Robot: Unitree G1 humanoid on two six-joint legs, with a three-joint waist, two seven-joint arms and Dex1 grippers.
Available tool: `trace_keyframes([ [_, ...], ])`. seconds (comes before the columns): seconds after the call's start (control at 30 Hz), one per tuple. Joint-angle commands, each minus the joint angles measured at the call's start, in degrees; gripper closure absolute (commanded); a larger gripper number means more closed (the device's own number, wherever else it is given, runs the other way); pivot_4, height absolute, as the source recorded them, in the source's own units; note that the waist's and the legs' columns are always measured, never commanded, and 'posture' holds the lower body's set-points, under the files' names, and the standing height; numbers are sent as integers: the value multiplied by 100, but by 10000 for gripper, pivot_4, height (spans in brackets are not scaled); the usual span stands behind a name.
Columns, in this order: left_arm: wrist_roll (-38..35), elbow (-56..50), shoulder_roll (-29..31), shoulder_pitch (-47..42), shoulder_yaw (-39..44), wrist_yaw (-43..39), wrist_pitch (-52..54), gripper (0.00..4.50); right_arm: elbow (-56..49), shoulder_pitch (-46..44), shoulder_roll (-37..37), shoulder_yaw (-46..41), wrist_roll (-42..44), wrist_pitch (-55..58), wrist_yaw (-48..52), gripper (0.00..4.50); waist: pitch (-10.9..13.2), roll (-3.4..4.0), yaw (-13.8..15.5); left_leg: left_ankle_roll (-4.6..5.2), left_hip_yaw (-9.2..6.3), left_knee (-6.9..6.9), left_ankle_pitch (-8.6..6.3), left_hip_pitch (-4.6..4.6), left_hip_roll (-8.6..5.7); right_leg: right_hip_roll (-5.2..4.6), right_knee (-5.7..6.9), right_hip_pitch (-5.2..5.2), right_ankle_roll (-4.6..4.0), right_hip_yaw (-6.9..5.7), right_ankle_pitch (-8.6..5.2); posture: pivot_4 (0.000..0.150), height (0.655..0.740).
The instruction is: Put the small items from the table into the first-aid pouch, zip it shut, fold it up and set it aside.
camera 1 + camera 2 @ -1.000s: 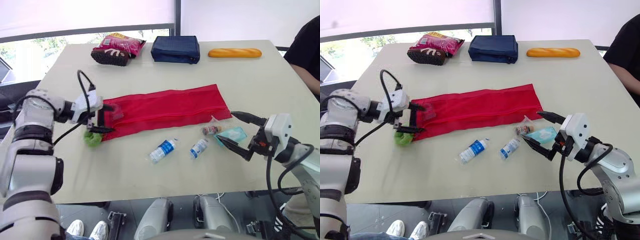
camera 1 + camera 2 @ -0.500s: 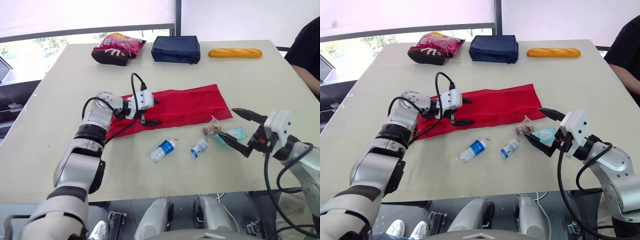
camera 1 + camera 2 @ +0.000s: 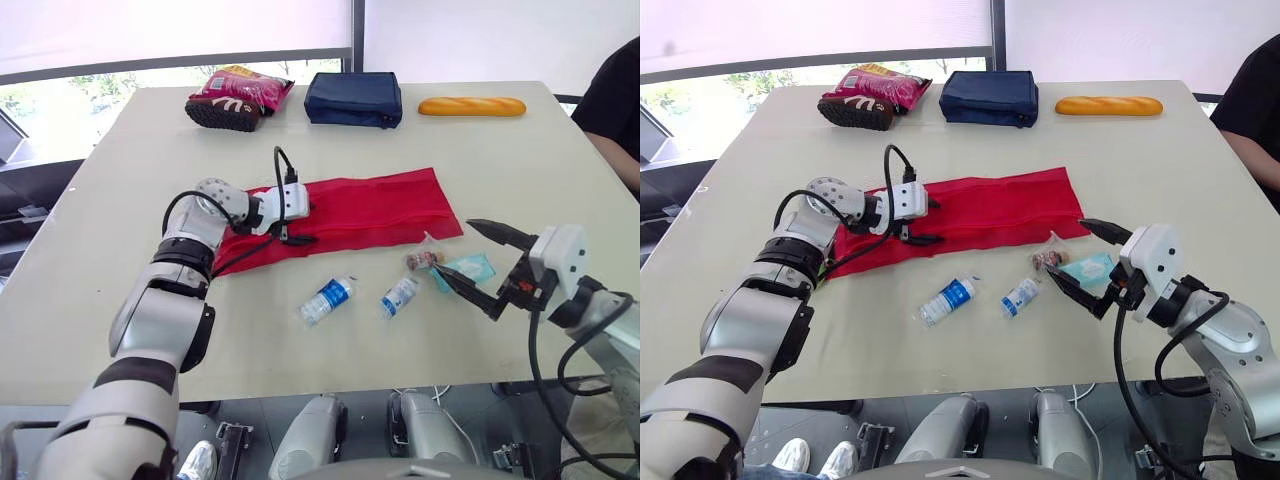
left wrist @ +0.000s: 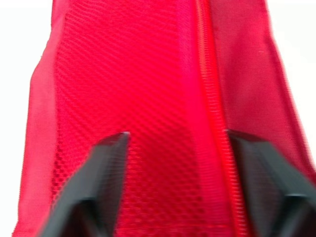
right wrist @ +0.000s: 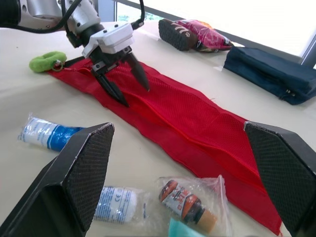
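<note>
Red mesh pouch (image 3: pixel 370 208) lies unfolded flat, zipper running lengthwise

The pouch (image 4: pixel 148 98) reads to me as red cloth, part open mesh weave and part smooth panel. The table (image 3: pixel 500 150) is matt and smooth. My right gripper (image 3: pixel 455 247) has black pads (image 5: pixel 84 168) with a fine dimpled grain, and my left gripper (image 5: pixel 137 97) has a glossy white plastic housing. At six o'clock from the pouch a bandage roll (image 3: pixel 328 298) lies in shiny clear film. At twelve o'clock on the table the navy bag (image 3: pixel 353 98) looks like matt woven cloth. At eleven the snack bag (image 3: pixel 245 88) is glossy.
</note>
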Motion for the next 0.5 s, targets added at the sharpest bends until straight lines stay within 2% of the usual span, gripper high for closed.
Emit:
trace_keyframes([
  [0.03, -18, 56, -3, -61, 49, -2, 61, 30180, -145, -98, -52, -12, 27, 0, -51, 0, 0, 0, 1, 0, 0, 0, 0, 0, 0, 0, 0, 0, 0, 0, 0, 1500, 7395],
  [0.1, -46, 76, -22, -96, 86, -31, 131, 38734, -135, -124, -60, 14, 19, 6, -60, 0, 0, 0, 2, 0, 0, 2, 0, -1, 0, 0, 0, 0, 0, 0, 0, 1500, 7395],
  [0.13, -64, 81, -22, -105, 106, -59, 171, 44688, -145, -127, -61, 29, 13, 11, -70, 0, 0, 0, 5, 1, 0, 5, 0, -2, 0, 0, 0, 0, 0, 0, 0, 1500, 7395],
  [0.5, -437, 63, -64, -195, 412, -569, 767, 44688, -245, -151, -66, 75, -5, 95, -136, 0, 0, 0, -1, 1, 0, 7, -1, -3, 0, 0, 2, 0, 0, -1, 0, 1500, 7395],
])
